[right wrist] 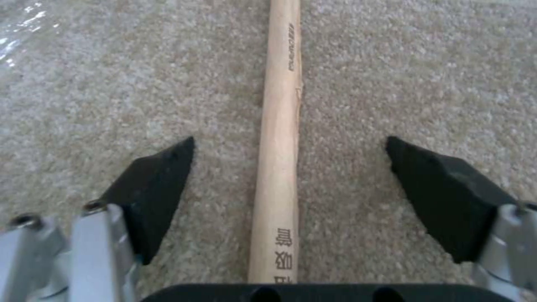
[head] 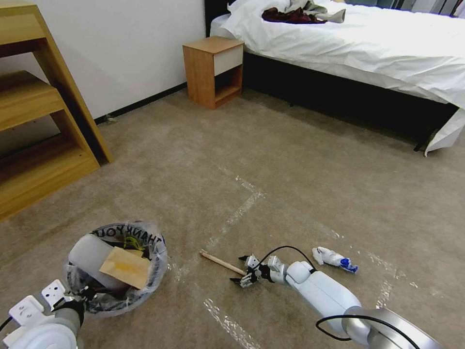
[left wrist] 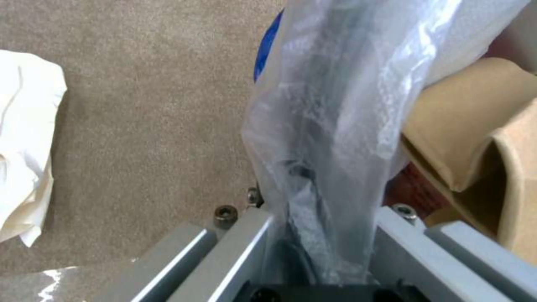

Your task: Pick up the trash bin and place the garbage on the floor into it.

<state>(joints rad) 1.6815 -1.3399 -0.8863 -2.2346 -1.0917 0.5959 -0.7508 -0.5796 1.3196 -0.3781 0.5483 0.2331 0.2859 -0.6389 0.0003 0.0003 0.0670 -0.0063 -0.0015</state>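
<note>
Bin (head: 116, 271) is sitting at seven o'clock on the carpet (head: 290, 169), left gripper (head: 72, 296) clenching its bag rim. Right gripper (head: 246, 271) is hovering, jaws released, straddling the stick (head: 222, 262); wad (head: 334, 258) lying at four o'clock.

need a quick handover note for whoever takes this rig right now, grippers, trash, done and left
Left gripper: shut on the clear-bag-lined trash bin rim.
Right gripper: open, low over the beige carpet, fingers either side of the thin wooden stick, not gripping.
Done: brown cardboard scrap is in the bin.
Left: the stick, the white-blue wad by the right arm, crumpled white paper beside the bin.
</note>
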